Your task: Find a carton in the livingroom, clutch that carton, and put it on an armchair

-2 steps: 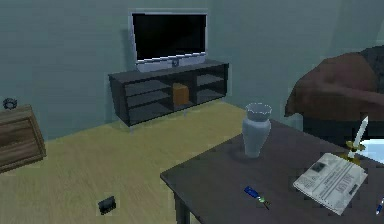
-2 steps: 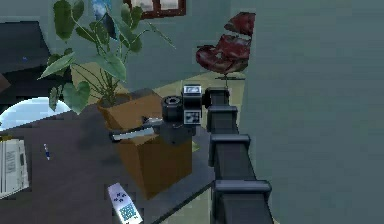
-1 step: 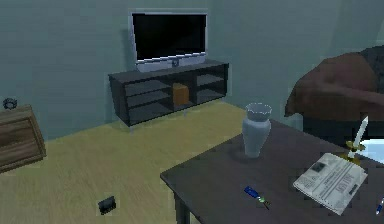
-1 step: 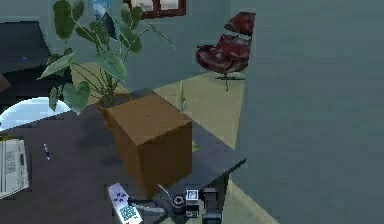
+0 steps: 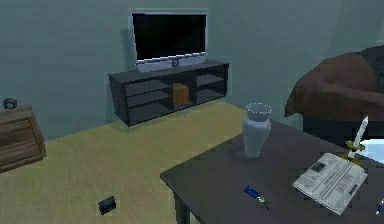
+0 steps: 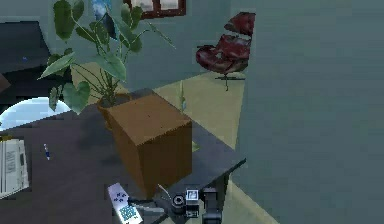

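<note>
The carton (image 6: 150,140) is a plain brown box. It stands upright on the dark counter (image 6: 70,165), toward the counter's right end in the arm side view, resting flat with one corner turned to the near side. A leafy plant (image 6: 100,50) rises just behind it on the far left, and its leaves rise above and to the left of the box.

The pincer (image 6: 158,205) sits low at the near edge of the counter, just in front of that near corner. From its height and position, I judge it is lined up to take the box from the side rather than from above. The pictures do not show how wide the fingers are set. With the box standing on the counter right behind them, I cannot tell whether the pincer holds anything.

A newspaper (image 6: 12,165) lies flat at the counter's left, well apart from the box and clear of the reach.

The red armchair (image 6: 228,50) stands far off past the counter's right end, on open floor. The box would have to be lifted clear and carried there, so I take the step in hand to be the grasp, with delivery not yet begun.

In the forward view, a pale vase (image 5: 257,128) stands on the same counter, and a television (image 5: 170,37) is against the far wall.
</note>
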Tool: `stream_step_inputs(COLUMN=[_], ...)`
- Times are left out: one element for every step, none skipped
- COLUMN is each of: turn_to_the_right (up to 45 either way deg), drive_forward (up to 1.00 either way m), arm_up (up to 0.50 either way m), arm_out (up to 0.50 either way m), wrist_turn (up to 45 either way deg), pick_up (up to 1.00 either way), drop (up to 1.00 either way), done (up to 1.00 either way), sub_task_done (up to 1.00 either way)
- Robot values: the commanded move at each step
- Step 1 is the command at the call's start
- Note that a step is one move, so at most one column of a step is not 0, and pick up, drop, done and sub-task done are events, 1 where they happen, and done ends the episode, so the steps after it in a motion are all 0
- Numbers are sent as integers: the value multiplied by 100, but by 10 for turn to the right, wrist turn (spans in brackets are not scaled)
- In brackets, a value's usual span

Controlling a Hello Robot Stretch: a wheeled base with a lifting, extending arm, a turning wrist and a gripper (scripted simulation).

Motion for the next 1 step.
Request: stream_step_inputs(turn_to_the_right=[0], drive_forward=[0], arm_up=[10], arm_out=[0], wrist_turn=[0], pick_up=[0], drop=[0], done=[0], sub_task_done=[0])
